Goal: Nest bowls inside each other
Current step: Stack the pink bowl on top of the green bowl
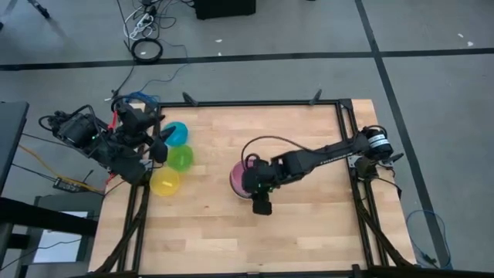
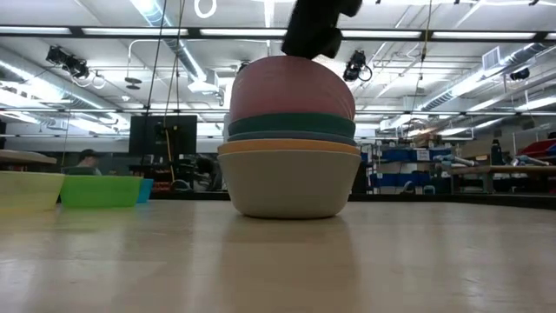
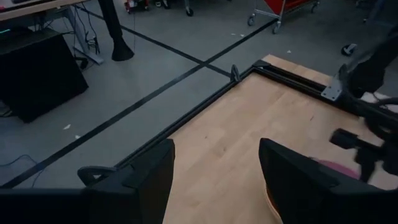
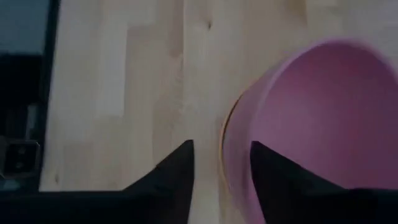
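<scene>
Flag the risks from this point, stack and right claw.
1. In the low view the pink bowl rides high on the stack rather than sunk in; it may not be fully seated.
2. The right claw is open astride the pink rim, so lifting off could drag that bowl.
3. Cyan, lime and yellow bowls crowd the left claw.

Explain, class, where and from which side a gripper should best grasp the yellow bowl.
Probably the thin rim, from above. The yellow bowl sits upright and open near the left gripper, so one finger can drop inside the wall, one outside. The lime bowl crowds one side; take the rim's far edge.
</scene>
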Motion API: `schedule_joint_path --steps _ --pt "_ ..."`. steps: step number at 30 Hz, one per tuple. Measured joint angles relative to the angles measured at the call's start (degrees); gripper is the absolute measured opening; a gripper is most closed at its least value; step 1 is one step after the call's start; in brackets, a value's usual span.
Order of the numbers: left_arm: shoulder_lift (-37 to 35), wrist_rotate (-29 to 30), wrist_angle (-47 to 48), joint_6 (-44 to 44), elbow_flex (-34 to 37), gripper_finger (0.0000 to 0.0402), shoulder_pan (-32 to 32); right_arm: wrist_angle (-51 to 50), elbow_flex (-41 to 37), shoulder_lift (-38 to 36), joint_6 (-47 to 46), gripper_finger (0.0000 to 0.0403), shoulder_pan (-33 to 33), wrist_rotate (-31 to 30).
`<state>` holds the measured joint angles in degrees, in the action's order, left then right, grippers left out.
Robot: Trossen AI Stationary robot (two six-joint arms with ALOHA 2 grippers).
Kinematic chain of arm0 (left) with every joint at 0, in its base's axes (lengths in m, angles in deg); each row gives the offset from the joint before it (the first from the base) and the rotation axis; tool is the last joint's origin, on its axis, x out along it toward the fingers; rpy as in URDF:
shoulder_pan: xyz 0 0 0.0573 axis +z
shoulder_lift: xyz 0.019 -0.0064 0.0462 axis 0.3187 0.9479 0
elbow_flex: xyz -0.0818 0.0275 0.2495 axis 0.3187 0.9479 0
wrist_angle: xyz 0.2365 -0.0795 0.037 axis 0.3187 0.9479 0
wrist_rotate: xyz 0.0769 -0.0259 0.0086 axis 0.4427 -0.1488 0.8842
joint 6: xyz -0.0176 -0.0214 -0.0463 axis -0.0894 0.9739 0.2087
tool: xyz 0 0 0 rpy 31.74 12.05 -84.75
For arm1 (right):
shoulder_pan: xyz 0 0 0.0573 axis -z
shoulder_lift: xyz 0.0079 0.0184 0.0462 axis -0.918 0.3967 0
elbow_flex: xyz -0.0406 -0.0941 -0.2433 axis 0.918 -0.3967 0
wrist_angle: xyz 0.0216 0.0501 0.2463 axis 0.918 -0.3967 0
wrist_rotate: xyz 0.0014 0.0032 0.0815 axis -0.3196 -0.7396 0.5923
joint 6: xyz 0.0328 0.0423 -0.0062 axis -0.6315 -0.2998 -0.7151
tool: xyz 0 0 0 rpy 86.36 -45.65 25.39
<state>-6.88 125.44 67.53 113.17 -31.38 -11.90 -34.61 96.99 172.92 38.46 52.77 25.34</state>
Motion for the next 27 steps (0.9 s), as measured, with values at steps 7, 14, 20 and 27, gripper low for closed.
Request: schedule_joint_path --steps 7,14,20,27 --pt "0.0 -0.16 -0.03 1.53 3.41 0.0243 0.0 -0.86 -0.02 0.08 0.7 0.0011 -0.61 -1.3" --pt "0.0 -1.67 0.02 3.6 5.16 0.0243 0.0 -2.56 -0.04 0.08 -0.06 0.0004 -0.73 -2.43" --pt "0.0 -1.64 -0.32 4.81 5.42 0.0243 0.0 -1.45 -4.22 -0.01 -0.96 0.0001 -0.59 -3.96" --pt "0.0 -1.73 -0.31 5.36 5.42 0.0243 0.0 2.49 -9.18 -0.01 -2.07 0.0001 -0.32 -4.82"
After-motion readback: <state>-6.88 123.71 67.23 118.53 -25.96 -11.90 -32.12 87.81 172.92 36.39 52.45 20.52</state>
